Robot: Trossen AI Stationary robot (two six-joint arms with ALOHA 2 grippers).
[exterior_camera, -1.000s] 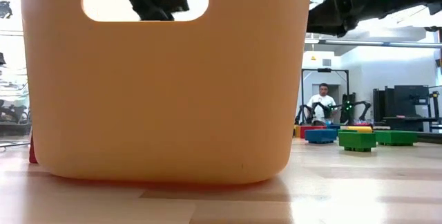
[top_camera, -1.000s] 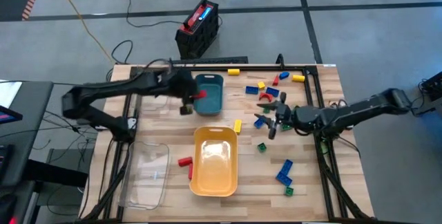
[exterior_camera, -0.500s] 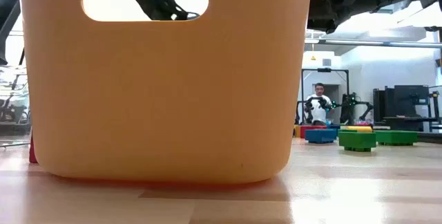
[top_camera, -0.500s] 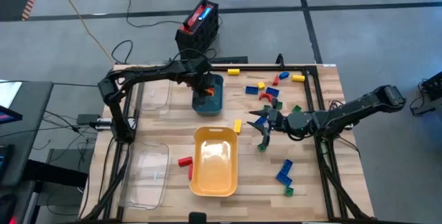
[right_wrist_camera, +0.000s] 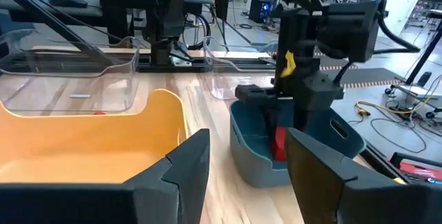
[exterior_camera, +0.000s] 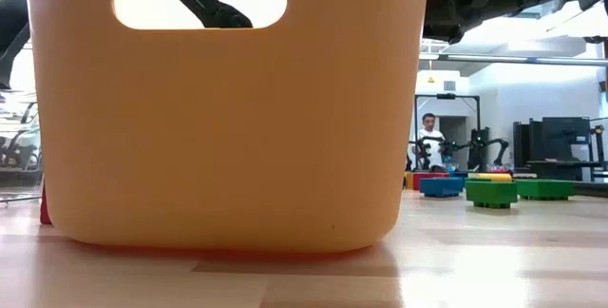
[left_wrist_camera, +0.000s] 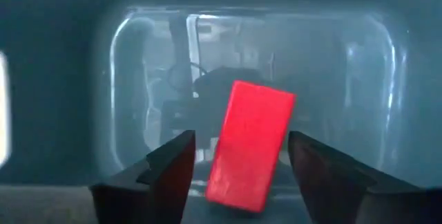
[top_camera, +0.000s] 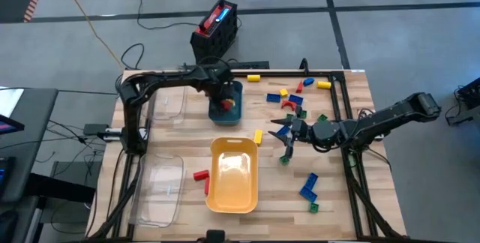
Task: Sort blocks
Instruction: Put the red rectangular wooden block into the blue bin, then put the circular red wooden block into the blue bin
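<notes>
My left gripper (top_camera: 223, 102) points down into the teal tray (top_camera: 234, 114) at the table's far middle. It is open, and a red block (left_wrist_camera: 250, 143) lies on the tray floor between its fingers, apart from both; the right wrist view shows the block (right_wrist_camera: 280, 144) too. My right gripper (top_camera: 282, 142) hovers open, with nothing between its fingers, right of the yellow tray (top_camera: 233, 174) and among loose blocks: blue (top_camera: 307, 186), green (top_camera: 314, 207), yellow (top_camera: 323, 84). A red block (top_camera: 200, 175) lies left of the yellow tray.
Two clear trays (top_camera: 163, 190) (top_camera: 169, 104) stand on the table's left. A red-and-black box (top_camera: 215, 29) sits on the floor beyond the far edge. The yellow tray wall (exterior_camera: 228, 108) fills the low view; a person (exterior_camera: 427, 137) stands far off in the room.
My left gripper has carried the red block from left of the teal tray toward the table's right and down into that tray, tipping more steeply downward. My right gripper has shifted a little toward the table's left.
</notes>
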